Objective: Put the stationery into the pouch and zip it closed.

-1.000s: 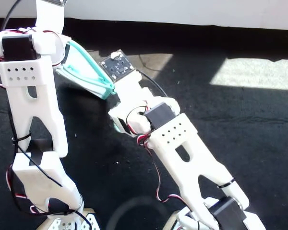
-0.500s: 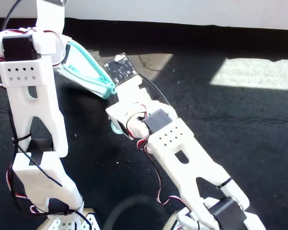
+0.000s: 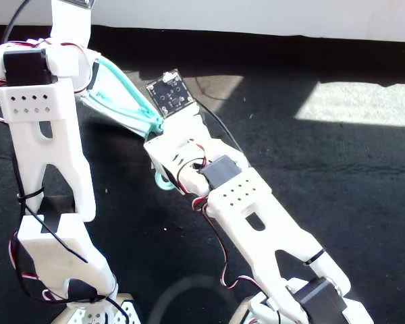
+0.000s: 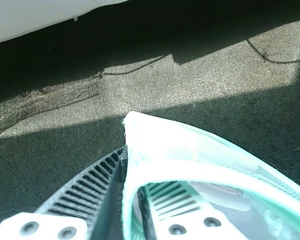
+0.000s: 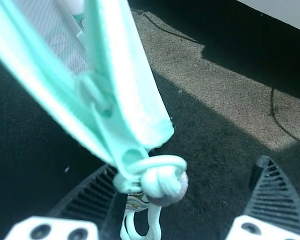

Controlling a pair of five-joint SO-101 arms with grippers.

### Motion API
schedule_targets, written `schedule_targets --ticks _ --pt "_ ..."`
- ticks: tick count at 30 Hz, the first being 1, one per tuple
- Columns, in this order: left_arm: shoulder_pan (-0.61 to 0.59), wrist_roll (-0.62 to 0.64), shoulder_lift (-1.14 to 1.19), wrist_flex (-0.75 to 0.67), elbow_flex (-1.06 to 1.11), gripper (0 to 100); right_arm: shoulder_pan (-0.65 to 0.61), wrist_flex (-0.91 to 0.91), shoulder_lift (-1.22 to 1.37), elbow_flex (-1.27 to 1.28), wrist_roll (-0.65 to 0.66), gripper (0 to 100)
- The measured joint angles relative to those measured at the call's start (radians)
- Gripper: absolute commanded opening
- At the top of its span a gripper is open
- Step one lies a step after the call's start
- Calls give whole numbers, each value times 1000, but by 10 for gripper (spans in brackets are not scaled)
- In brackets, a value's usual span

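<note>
Pouch (image 3: 118, 101) held up at far left.
Left pincer (image 4: 132, 172) clamped on its corner; right pincer (image 5: 187, 165) spread apart near the zip cord (image 5: 159, 181).

From my seat, a dark, felt-like bench (image 3: 364, 202) covers most of the high view. A white wall (image 3: 256, 17) runs along the top edge. Sunlight lands in a bright patch (image 3: 364, 104) at upper right and a dimmer patch (image 3: 219, 86) at upper centre. Elsewhere I see shadow.
</note>
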Motion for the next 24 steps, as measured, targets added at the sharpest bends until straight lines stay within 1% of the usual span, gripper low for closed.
schedule_targets --ticks 3,5,7,9,10,11,13,16,24 --pt "0 0 0 0 0 8 0 0 0 0 0 345" --pt "0 0 0 0 0 8 0 0 2 0 0 307" --pt "0 0 0 0 0 8 0 0 23 0 0 191" --pt "0 0 0 0 0 8 0 0 44 2 0 37" --pt "0 0 0 0 0 8 0 0 49 2 0 0" --pt "0 0 0 0 0 8 0 0 51 2 0 22" --pt "0 0 0 0 0 8 -2 0 51 2 0 5" --pt "0 0 0 0 0 8 0 0 35 2 0 6" --pt "0 0 0 0 0 8 35 61 -153 23 0 6"
